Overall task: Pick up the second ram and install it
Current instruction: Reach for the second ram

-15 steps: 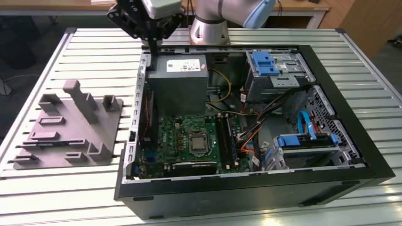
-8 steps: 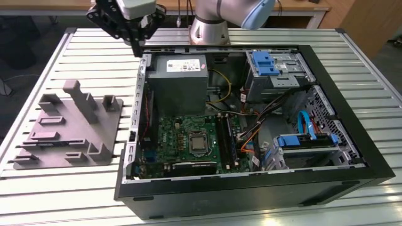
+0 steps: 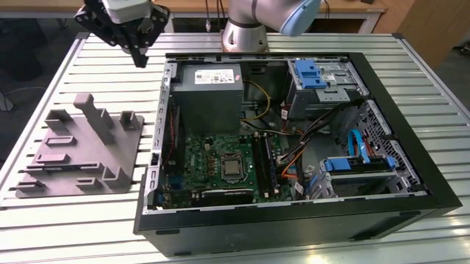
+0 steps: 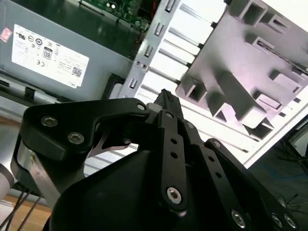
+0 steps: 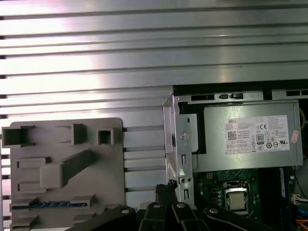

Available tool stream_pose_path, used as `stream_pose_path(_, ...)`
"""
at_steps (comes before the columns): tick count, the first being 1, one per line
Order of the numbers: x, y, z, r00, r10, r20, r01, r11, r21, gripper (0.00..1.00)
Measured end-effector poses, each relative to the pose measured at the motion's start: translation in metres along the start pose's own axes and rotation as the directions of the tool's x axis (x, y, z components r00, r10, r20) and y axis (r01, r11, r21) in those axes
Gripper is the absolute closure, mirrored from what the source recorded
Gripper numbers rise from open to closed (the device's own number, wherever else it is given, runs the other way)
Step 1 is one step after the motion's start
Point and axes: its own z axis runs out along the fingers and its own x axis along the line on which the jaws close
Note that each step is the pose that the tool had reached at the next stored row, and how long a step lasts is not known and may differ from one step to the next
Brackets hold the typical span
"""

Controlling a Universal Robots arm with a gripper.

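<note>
Gripper (image 3: 140, 58): one, black, fingertips pressed together with nothing between them; it hangs at the upper left of the exterior view, above the table.
Fixture (image 3: 81, 151): one, grey and stepped, at the exterior view's left, just beside the case.
Case (image 3: 294, 228): one, black, lying open, with one green motherboard (image 3: 220, 165) inside.
Surface: slatted metal table (image 3: 59, 71).
Room: wooden desk (image 3: 345, 8) along the top edge.
Second ram (image 5: 48, 204): one blue strip in the first wrist view, lying in a fixture slot, apart from the gripper and untouched.
</note>
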Motion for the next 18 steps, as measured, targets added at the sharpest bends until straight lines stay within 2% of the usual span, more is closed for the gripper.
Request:
stream_pose_path(11, 0.0395, -0.003, -0.0003, 1.0, 0.0, 0.0001, 0.0, 1.0, -0.0001, 0.9)
stream_pose_path(18, 0.0566, -0.0045, -0.0002, 1.0, 0.0, 0.0001, 0.0, 1.0, -0.0001, 0.9)
